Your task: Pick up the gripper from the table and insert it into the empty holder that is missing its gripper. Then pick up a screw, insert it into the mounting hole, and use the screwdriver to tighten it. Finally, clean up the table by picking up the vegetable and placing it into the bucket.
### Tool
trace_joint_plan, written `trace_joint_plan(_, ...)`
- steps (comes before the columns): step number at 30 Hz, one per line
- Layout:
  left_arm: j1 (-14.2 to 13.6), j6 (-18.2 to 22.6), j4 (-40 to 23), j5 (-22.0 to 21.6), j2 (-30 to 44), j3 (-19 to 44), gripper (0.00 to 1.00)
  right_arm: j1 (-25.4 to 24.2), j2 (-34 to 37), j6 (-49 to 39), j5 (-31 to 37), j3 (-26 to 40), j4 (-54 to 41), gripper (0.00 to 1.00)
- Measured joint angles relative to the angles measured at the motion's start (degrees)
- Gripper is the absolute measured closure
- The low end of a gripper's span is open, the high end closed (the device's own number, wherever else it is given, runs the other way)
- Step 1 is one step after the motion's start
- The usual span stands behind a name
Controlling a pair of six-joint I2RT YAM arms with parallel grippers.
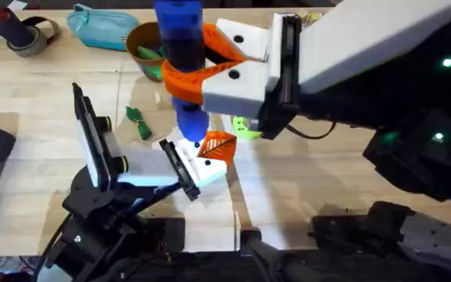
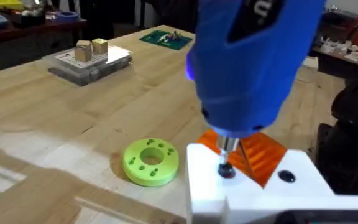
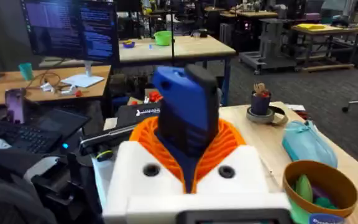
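The white holder [image 1: 202, 168] is part of the left hand, and the right hand [image 1: 202, 74] is clenched around the blue screwdriver [image 1: 182, 47], holding it straight up with its tip on a dark screw [image 2: 227, 171] in the holder, just beside the little orange gripper [image 1: 218, 145] that already sits there. This looks like the tightening step, so the next move calls for turning the screwdriver while pressing down gently; the left hand is not grasping anything. The green vegetable [image 1: 138, 121] lies near the holder, the bucket [image 1: 143, 43] stands farther back, and the white letters on the screwdriver are too cut off to read.
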Motion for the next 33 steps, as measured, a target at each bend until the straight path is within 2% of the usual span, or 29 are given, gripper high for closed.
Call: trace_joint_plan(33, 0.00, 0.00, -0.04, 0.02, 0.01, 0.00, 0.991, -0.22, -0.42, 0.73, 0.27, 0.00, -2.59, 0.964)
